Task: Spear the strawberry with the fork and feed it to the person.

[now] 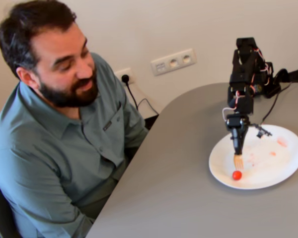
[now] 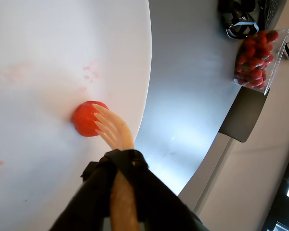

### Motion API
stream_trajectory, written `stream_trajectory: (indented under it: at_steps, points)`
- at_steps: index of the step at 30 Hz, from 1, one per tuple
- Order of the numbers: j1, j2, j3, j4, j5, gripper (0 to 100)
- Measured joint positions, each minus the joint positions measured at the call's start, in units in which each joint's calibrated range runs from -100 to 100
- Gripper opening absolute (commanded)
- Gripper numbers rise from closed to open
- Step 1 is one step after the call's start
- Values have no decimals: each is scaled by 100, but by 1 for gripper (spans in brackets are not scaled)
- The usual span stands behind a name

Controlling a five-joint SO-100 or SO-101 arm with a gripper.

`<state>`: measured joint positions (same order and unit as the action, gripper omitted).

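Note:
The strawberry (image 1: 237,175) is a small red piece near the front left rim of the white plate (image 1: 283,168). The pale orange fork (image 1: 238,161) points down from the black arm, its tines just above the fruit. In the wrist view the tines (image 2: 102,120) touch the strawberry's (image 2: 86,119) right side on the plate (image 2: 62,48); I cannot tell if they have pierced it. My gripper (image 1: 237,144) is shut on the fork's handle (image 2: 121,192). The person (image 1: 54,99), bearded in a grey-green shirt, sits at the table's left and looks down.
Faint pink smears mark the plate. A clear box of strawberries (image 2: 257,60) stands on the grey table (image 1: 179,188) in the wrist view. Wall sockets (image 1: 173,61) and a plugged cable are behind. The table's curved edge runs beside the person.

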<state>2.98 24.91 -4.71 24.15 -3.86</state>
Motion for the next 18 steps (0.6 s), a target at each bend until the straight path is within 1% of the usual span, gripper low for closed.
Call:
stream_trajectory:
  at_steps: [12,14,18]
  points:
    - [8,0,-226,-17,73,2]
    - [25,0,-226,-232,73,2]
    - [92,194,-236,-300,73,2]
